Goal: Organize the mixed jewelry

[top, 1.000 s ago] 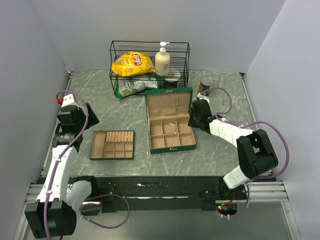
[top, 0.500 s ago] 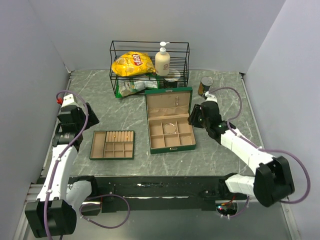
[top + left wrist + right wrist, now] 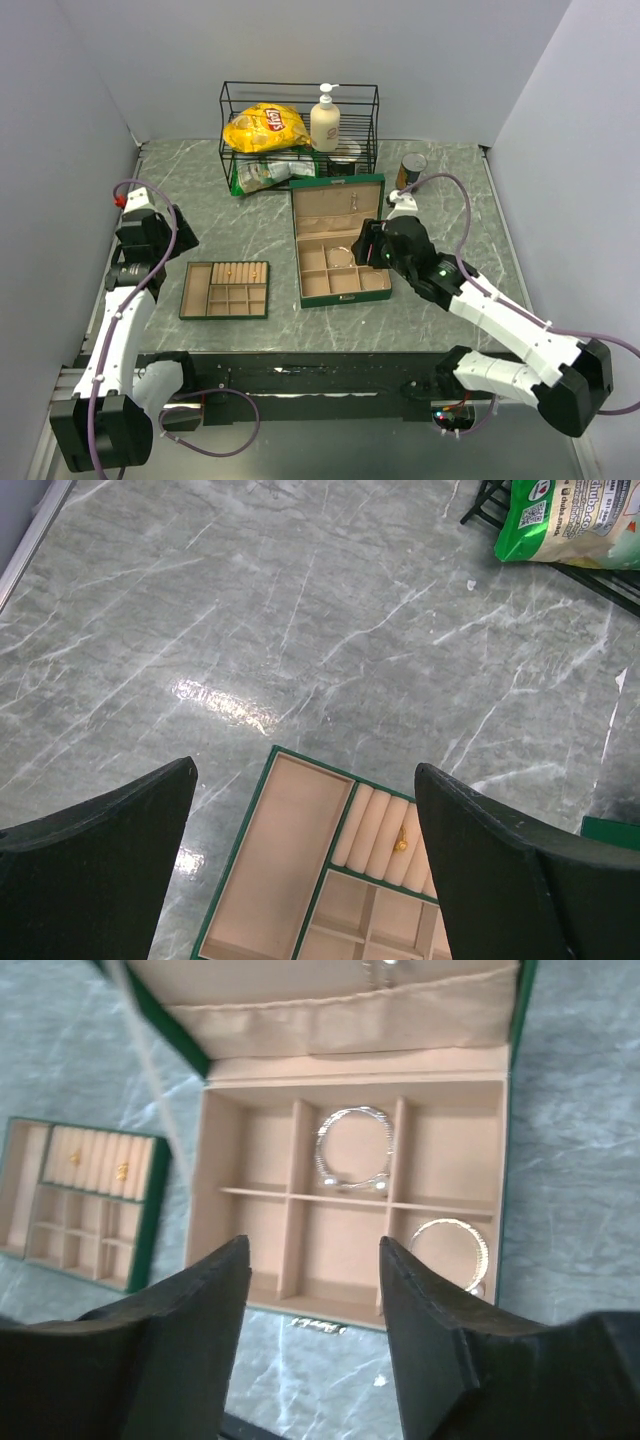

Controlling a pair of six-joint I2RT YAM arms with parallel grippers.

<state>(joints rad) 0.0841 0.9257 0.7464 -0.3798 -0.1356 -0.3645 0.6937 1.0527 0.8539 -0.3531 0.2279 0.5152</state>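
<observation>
Top view: 1 green box (image 3: 345,298), lid up, mid-table; 1 green tray (image 3: 225,316) to its left, apart; 1 wire rack (image 3: 298,90) behind w/ 1 yellow chip bag (image 3: 265,127) and 1 pump bottle (image 3: 325,120); right gripper (image 3: 364,245) hung over the box's right side. Left wrist view: left gripper (image 3: 305,775) spread wide, nothing held, above the tray; 1 gold ring (image 3: 401,843) sat on the tray's rolls. Right wrist view: right gripper's fingers stood apart, empty; box had 6 compartments; 2 bangles, 1 in rear-middle (image 3: 352,1147), 1 in near-right (image 3: 450,1248); the tray's rolls bore 2 small gold pieces (image 3: 122,1171).
</observation>
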